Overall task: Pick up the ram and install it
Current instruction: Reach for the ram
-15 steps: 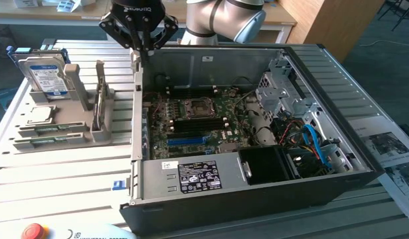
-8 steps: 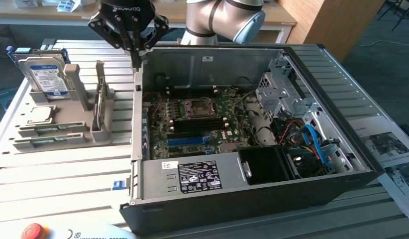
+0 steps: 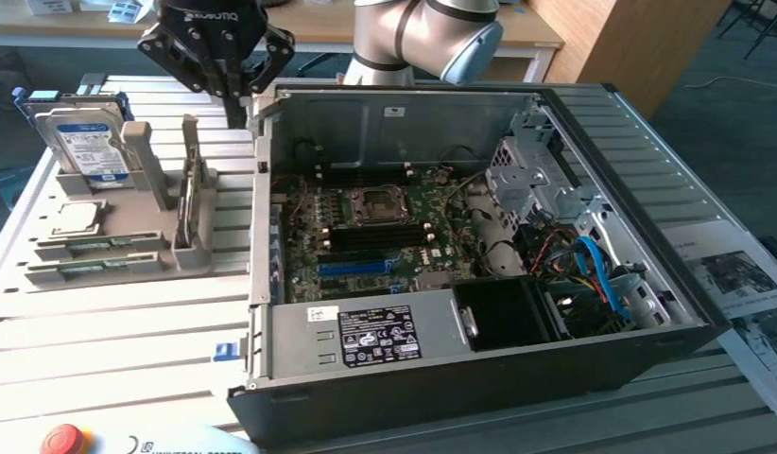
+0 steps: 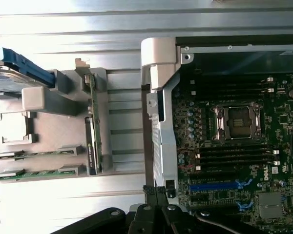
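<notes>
Claw (image 3: 238,112) pressed together, hanging over the far corner of the open computer case (image 3: 490,397), at its wall on the exterior view's left. Expansion card standing on edge in the grey holder (image 3: 112,257), apart from the claw and nearer the camera. Holder resting on the slatted tabletop (image 3: 112,326), just beside the case. Two green ram sticks (image 3: 93,248) standing on edge in the holder's near slots. Hard drive (image 3: 89,142) upright at the holder's far end. Inside the case, motherboard (image 3: 414,236) lying flat, with blue slot (image 3: 357,268) and bare processor socket (image 3: 370,205).
</notes>
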You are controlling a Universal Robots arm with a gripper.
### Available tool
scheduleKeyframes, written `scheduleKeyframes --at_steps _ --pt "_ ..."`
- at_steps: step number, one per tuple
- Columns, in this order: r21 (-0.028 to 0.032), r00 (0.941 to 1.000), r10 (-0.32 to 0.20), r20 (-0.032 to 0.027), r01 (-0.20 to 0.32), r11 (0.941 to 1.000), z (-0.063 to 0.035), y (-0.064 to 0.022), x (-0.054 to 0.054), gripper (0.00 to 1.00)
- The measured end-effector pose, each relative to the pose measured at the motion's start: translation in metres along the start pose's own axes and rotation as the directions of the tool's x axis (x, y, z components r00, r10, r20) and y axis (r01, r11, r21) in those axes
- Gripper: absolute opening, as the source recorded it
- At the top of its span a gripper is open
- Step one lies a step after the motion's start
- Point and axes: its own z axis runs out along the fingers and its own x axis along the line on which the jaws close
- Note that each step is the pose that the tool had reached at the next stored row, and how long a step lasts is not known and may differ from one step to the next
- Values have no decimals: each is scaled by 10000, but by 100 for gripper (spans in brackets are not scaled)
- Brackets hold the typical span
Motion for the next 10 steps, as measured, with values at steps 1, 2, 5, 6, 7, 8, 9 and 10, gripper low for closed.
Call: scheduleKeyframes --at_steps 1,2,5,6,7,8,9,10 --pt "0 10000 -1 0 1 10000 0 -2 31 11" --pt "0 10000 -2 0 2 10000 -1 -5 62 11" --pt "0 10000 -1 0 1 10000 -2 -12 160 11" --pt "0 10000 -1 0 1 10000 -3 -15 194 11" --pt "0 10000 0 -1 0 10000 -4 -17 225 11" --pt "0 10000 -1 0 1 10000 -4 -19 257 11" --pt "0 10000 -2 0 2 10000 -4 -22 289 11" --pt "0 10000 -3 0 3 10000 -5 -25 322 11"
